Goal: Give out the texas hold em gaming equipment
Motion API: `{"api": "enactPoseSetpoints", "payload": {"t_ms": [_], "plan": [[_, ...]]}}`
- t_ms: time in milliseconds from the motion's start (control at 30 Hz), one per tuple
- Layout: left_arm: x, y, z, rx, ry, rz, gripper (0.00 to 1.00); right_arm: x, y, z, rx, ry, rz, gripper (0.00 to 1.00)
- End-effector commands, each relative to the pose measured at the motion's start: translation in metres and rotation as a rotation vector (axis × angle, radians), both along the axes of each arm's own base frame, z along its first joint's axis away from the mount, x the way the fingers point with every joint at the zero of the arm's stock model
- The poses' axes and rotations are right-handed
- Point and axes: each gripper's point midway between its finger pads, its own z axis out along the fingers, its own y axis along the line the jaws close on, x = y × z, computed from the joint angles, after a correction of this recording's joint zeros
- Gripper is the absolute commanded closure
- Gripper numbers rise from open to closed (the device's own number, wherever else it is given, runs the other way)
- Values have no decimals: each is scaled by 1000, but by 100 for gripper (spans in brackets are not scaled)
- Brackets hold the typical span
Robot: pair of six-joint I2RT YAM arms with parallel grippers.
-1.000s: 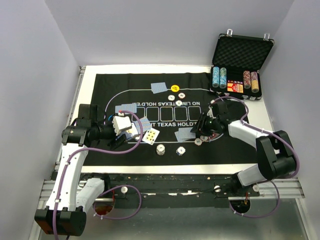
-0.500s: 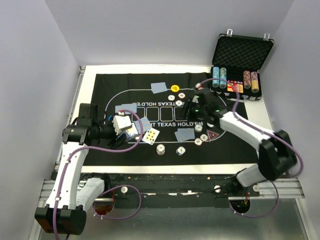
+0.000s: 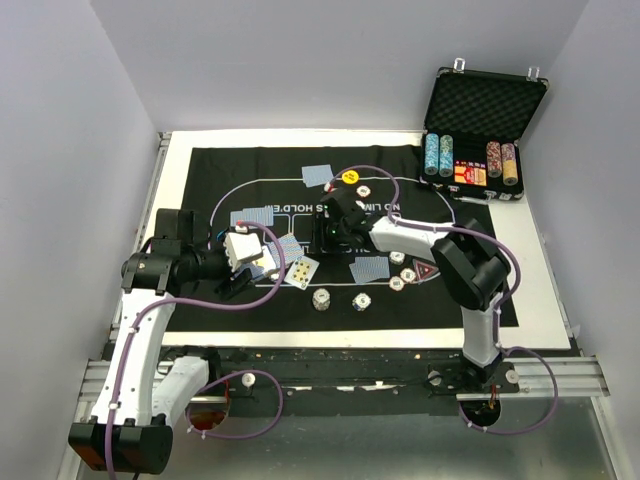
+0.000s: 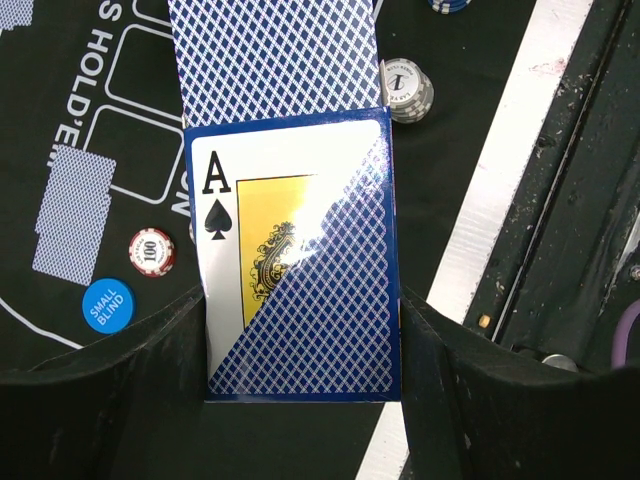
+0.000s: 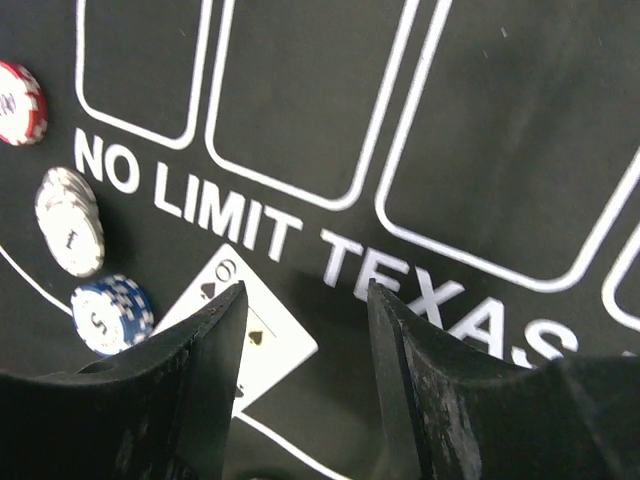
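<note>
My left gripper [image 3: 240, 252] is shut on the small deck box [image 4: 300, 260], which is blue-patterned with an ace of spades print, and holds it above the mat's left side. A blue-backed card [image 4: 270, 60] shows past the box's top edge. My right gripper [image 3: 325, 233] is open and empty low over the mat's middle, its jaws [image 5: 305, 330] above the "NO LIMIT TEXAS" print. A face-up spade card [image 5: 270, 345] lies partly under the left finger [image 5: 195, 380]; it also shows in the top view [image 3: 302, 270]. Blue-backed cards [image 3: 370, 268] and chip stacks [image 3: 321, 298] lie on the mat.
The black felt mat [image 3: 470, 300] covers most of the table. An open black case [image 3: 485, 100] with chip rows stands at the back right. A yellow button [image 3: 349, 177] lies at the back, a blue small-blind disc [image 4: 107, 304] and a red chip [image 4: 151, 250] at the mat's left side. White [image 5: 70, 220] and blue [image 5: 112, 312] chip stacks stand in front of the right gripper.
My right arm has swung left from the mat's right side to its middle, ending near the face-up card. My left arm and the deck box have stayed put.
</note>
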Motion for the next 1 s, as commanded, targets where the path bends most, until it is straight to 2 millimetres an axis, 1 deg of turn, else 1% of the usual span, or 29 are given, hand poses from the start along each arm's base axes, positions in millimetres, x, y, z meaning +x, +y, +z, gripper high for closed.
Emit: {"api": "enactPoseSetpoints", "payload": {"t_ms": [0,67,167,333,433,567,700,733,800,833,867,967], "plan": [[-2,-4,15,-24,-52,-23,53,22,16,4,-1,-86,-21,41],[-3,-4,15,-25,-52,-24,53,21,21,-1,-8,-82,-15,41],[-3,-4,16,-24,-54,-25,52,15,24,-13,-25,-61,3,42],[-4,-5,16,-25,-58,-28,53,-6,30,-32,-45,-21,47,44],[-3,-5,16,-25,-58,-27,53,-18,33,-35,-53,-13,70,45],[-3,-4,16,-24,-62,-26,53,-40,34,-33,-58,0,95,46],[-2,-4,16,-23,-62,-25,53,-58,26,-26,-51,9,100,47],[-2,-4,15,-23,-60,-25,53,-67,28,-24,-34,26,119,47],[-1,-4,16,-23,-66,-26,53,-76,24,-20,-29,34,124,48],[-1,-4,17,-24,-66,-26,53,-91,23,-14,-15,44,147,48],[-1,-5,17,-26,-64,-24,53,-95,22,-14,-16,45,157,48],[-1,-5,18,-30,-60,-23,52,-110,31,-12,26,63,230,49]]}}
